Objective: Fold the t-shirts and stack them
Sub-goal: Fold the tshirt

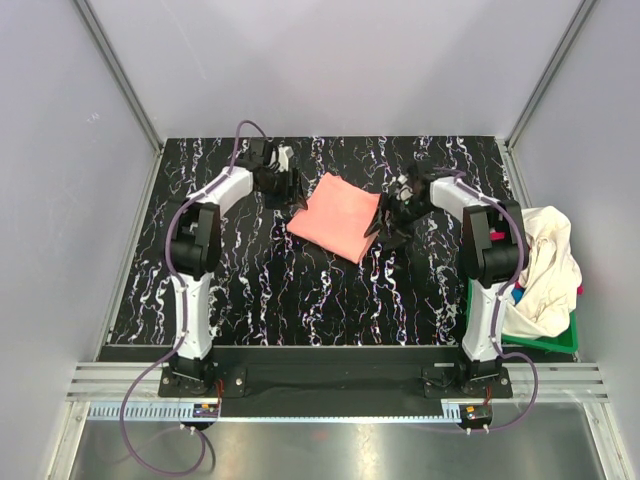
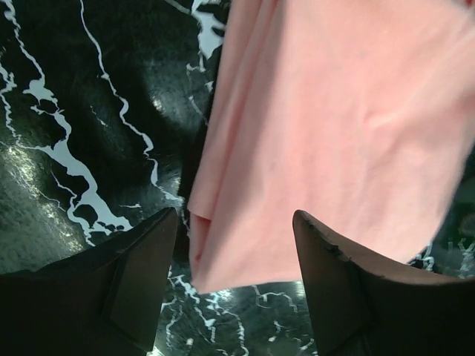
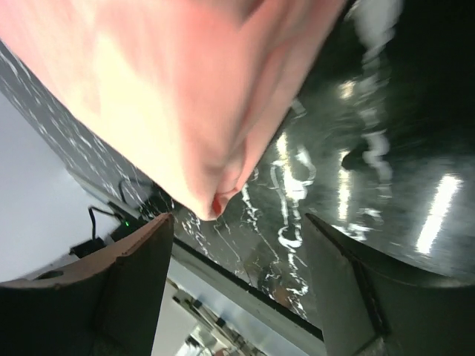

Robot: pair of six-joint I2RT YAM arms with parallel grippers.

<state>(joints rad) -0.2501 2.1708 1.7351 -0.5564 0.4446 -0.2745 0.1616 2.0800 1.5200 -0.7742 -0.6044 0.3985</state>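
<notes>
Folded salmon-pink t-shirt point(image 1: 335, 215) lying tilted at mid-back of the marbled counter point(image 1: 300, 290); left pincer point(image 1: 293, 195) hanging at its left corner, right pincer point(image 1: 383, 218) at its right edge, both gaping, gripping nothing; cream-white t-shirts point(image 1: 545, 260) heaping over the green basket point(image 1: 560, 343) beside the right arm, likely its reach; broad counter showing nearer the bases.

Salmon-pink t-shirt point(image 1: 335, 217) folded into a flat tilted rectangle at far centre, cream-white t-shirt point(image 1: 545, 268) heaped at right.

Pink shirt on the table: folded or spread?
Folded. The salmon-pink t-shirt lies as a compact rectangle, no sleeves out; left wrist view shows stacked layers at its edge.
</notes>
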